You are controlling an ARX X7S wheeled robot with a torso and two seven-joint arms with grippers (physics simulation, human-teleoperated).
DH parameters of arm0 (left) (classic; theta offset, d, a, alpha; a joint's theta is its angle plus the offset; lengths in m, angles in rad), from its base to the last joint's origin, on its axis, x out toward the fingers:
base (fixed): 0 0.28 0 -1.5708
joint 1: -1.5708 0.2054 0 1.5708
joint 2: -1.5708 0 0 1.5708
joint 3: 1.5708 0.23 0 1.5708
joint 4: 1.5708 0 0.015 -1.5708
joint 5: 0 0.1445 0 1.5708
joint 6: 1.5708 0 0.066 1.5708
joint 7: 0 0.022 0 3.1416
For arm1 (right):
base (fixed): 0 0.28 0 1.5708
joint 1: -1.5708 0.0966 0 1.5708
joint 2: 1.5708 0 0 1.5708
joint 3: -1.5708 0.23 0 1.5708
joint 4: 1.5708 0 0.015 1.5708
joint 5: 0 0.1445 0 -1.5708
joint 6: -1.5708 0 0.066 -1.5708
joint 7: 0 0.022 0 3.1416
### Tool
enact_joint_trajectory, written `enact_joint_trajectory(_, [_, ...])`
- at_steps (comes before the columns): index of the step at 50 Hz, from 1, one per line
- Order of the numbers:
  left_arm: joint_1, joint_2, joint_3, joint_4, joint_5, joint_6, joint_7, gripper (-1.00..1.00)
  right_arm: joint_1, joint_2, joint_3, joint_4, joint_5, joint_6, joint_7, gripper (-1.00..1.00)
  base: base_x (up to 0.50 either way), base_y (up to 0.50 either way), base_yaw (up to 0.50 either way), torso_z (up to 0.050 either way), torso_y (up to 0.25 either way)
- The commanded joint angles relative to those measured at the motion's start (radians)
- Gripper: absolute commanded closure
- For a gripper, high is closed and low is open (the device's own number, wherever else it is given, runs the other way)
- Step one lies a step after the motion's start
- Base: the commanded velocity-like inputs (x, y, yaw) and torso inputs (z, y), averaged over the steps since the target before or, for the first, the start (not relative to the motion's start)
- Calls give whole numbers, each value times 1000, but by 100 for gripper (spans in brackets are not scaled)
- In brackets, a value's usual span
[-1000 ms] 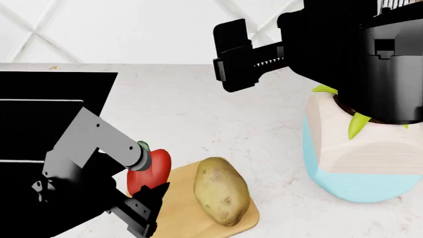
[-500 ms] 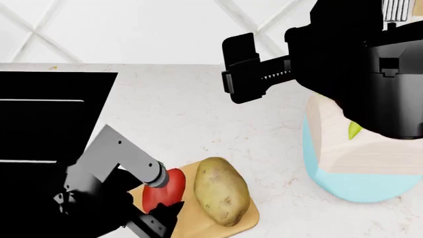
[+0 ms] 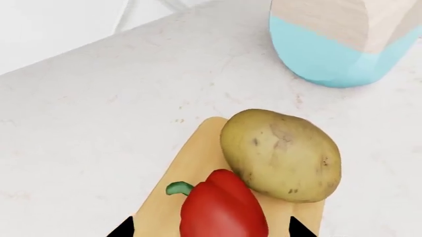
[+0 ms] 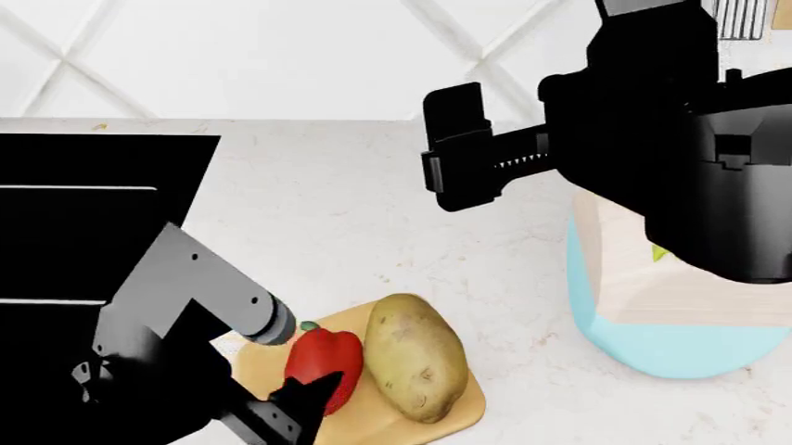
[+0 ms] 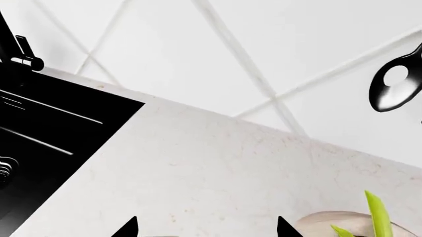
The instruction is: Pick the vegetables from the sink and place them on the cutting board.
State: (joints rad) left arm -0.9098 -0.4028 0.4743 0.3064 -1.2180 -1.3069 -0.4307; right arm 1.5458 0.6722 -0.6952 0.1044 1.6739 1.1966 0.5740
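The red pepper (image 4: 325, 360) now lies on the cutting board (image 4: 458, 408), touching the potato (image 4: 415, 357) on its left; a second ago it was held above the board's left edge. The left pincer (image 4: 291, 408) straddles the pepper, jaws spread, gripping nothing. The right pincer (image 4: 465, 148) hangs open and empty over the far bench (image 4: 359, 213). Both vegetables are out of the sink (image 4: 87, 213); the task appears complete.

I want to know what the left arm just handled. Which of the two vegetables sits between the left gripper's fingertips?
The red bell pepper, between the left gripper fingertips on the cutting board. The tan potato lies beyond it, outside them.
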Motion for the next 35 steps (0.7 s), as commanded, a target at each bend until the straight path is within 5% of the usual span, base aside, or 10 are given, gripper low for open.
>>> enact_joint_trajectory(1, [-6, -56, -132, 72, -184, -51, -124, -100, -48, 27, 14, -30, 13, -31, 14, -100, 0, 0, 0, 0, 0])
enact_joint_trajectory(7, [-28, -91, -189, 96, -266, -53, -180, -100, -101, 54, 42, -75, -3, -90, 8, -100, 0, 0, 0, 0, 0])
enact_joint_trajectory(12, [16, -149, -225, 121, -174, 5, -197, -100, -181, 111, 29, -187, -149, -168, -41, -100, 0, 0, 0, 0, 0])
enact_joint_trajectory(16, [-7, -181, -273, 110, -237, -5, -239, -100, -217, 138, -17, -255, -313, -229, -112, -100, 0, 0, 0, 0, 0])
enact_joint_trajectory(22, [-105, -180, -223, 65, -131, 8, -207, -100, -299, 126, 9, -242, -384, -366, -128, -100, 0, 0, 0, 0, 0])
enact_joint_trajectory(35, [-351, -98, -165, -146, -45, 21, -139, -100, -230, 147, 63, -258, -302, -332, -88, -100, 0, 0, 0, 0, 0])
